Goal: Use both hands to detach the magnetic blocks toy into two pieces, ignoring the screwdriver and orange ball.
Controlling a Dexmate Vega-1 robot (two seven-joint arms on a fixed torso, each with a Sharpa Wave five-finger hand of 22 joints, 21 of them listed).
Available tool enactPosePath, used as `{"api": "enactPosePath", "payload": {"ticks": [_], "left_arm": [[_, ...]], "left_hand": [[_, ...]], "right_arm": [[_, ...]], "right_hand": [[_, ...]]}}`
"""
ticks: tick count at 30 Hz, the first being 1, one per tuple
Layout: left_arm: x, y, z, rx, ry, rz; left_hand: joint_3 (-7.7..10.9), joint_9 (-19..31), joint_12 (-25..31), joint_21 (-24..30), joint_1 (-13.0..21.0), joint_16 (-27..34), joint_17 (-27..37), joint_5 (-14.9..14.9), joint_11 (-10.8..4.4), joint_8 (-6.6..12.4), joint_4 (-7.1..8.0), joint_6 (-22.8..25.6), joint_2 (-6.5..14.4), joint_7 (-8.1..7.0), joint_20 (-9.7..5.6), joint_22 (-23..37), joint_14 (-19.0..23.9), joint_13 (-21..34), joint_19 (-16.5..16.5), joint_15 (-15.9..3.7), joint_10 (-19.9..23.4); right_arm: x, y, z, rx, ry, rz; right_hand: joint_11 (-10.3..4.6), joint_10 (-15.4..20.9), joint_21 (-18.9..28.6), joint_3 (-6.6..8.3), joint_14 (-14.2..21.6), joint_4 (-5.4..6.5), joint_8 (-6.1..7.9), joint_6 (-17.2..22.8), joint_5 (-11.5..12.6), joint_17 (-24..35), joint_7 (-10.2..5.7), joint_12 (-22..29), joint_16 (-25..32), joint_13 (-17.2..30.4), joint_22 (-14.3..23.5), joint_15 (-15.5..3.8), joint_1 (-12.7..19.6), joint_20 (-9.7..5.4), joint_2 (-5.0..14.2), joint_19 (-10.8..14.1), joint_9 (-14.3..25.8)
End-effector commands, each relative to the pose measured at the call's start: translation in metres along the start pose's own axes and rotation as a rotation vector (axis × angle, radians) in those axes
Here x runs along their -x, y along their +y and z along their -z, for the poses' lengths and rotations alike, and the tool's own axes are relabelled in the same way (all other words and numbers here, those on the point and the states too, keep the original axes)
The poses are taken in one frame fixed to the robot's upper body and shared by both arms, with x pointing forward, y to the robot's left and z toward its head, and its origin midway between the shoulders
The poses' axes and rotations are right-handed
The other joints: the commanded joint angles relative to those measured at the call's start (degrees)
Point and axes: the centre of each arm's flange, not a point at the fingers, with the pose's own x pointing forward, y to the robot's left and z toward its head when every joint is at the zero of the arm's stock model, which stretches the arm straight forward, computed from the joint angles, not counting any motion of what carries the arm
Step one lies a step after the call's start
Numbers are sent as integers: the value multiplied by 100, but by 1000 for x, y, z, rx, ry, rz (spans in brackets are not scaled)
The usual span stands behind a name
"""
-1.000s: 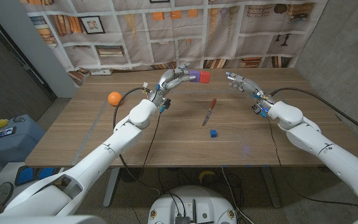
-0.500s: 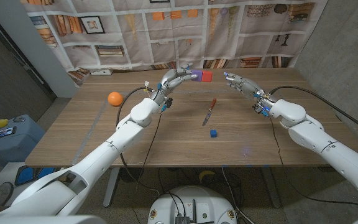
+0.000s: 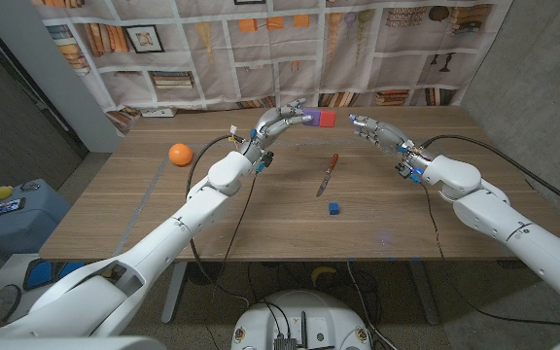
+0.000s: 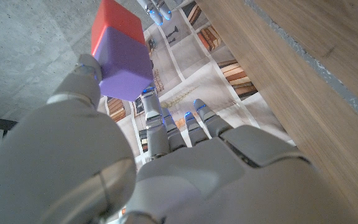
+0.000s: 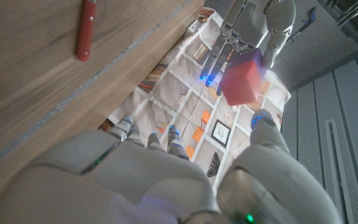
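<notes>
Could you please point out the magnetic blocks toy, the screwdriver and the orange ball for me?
magnetic blocks toy (image 3: 317,119), head view, where its purple block meets the red one.
screwdriver (image 3: 332,163), head view, on its red handle.
orange ball (image 3: 180,154), head view, at the ball's middle.

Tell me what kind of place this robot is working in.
Probably a lab or test room: a printed bookshelf backdrop hangs behind the wooden table, flanked by a bare grey concrete wall.
</notes>
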Motion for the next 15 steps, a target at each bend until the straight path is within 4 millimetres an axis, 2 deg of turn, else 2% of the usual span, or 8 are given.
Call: {"api": "enactPosePath", "payload": {"ticks": [1,6,15], "left_arm": [[-6,-3,3,18,8,10],[-8,-3,4,17,10,20],[-10,-5,6,19,14,29]], "left_hand": [[-12,83,-4,-4,354,19,13,20,-14,36,0,607,423,-560,16,20,5,18,-19,-77,-21],[-20,85,-3,-1,355,22,13,20,-10,30,-2,610,430,-562,17,20,15,18,-15,-81,-19],[-33,88,-4,0,357,22,13,21,-15,32,-6,644,435,-557,26,20,21,18,-14,-82,-24]], "right_arm": [[-1,11,-3,-9,-5,43],[-4,15,-5,-13,-2,45],[-10,21,-8,-12,2,29]], "right_hand": [[40,-883,23,52,-848,5,55,5,60,26,73,26,18,24,33,47,85,80,3,-67,31],[53,-935,9,73,-900,-2,98,61,107,33,44,50,21,27,33,53,117,157,13,-180,54],[88,-942,24,85,-937,1,128,104,139,41,76,79,29,29,33,59,129,221,18,-215,73]]}}
